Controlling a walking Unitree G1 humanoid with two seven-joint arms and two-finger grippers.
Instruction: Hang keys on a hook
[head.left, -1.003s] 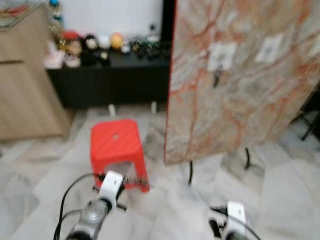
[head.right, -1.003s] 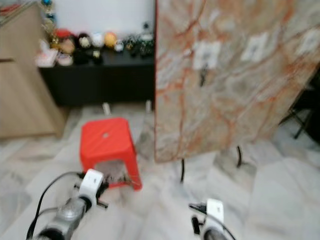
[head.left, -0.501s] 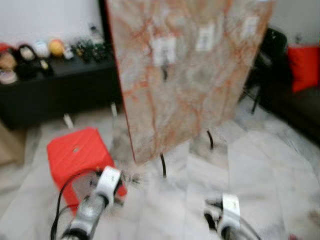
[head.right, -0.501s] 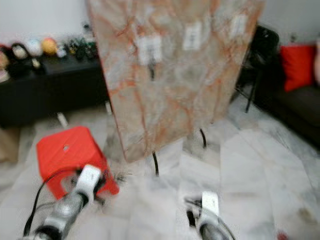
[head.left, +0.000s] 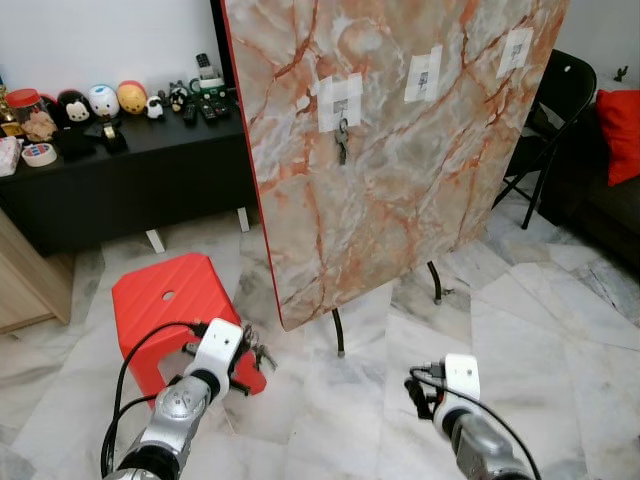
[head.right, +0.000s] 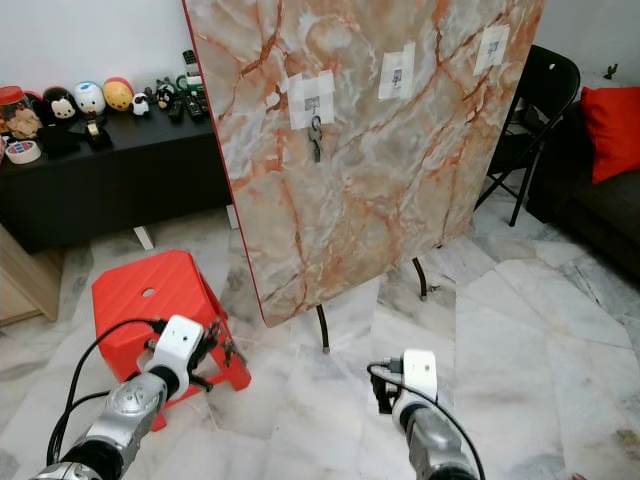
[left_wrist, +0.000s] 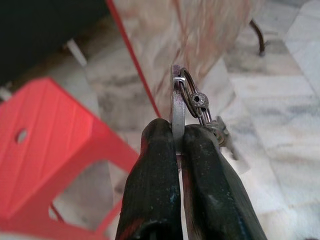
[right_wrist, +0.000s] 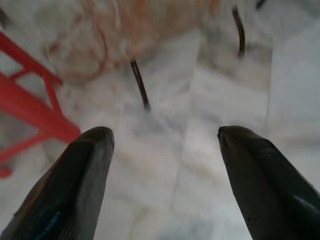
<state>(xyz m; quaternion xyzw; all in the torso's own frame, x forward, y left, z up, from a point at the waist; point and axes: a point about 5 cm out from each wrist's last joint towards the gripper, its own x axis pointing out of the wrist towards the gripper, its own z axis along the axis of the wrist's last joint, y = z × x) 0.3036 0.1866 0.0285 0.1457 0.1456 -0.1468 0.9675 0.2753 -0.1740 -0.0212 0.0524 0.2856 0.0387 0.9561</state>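
Marble board (head.left: 400, 150) more central than before; keys (left_wrist: 192, 102) in left hand (left_wrist: 177, 150).

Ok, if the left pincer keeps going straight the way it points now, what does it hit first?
Probably the lower edge of the marble board. The left pincer, shut on the keys, points past the red stool at the board's bottom corner, though depth is unclear.

A tall marbled board (head.left: 400, 150) is standing on thin black legs, blocking the middle of the room. A red stool (head.left: 175, 315) is sitting just left of it, near the left gripper (left_wrist: 177, 150). Open marble floor (head.left: 520, 340) is stretching to the right, toward a black folding chair (head.left: 555, 120).
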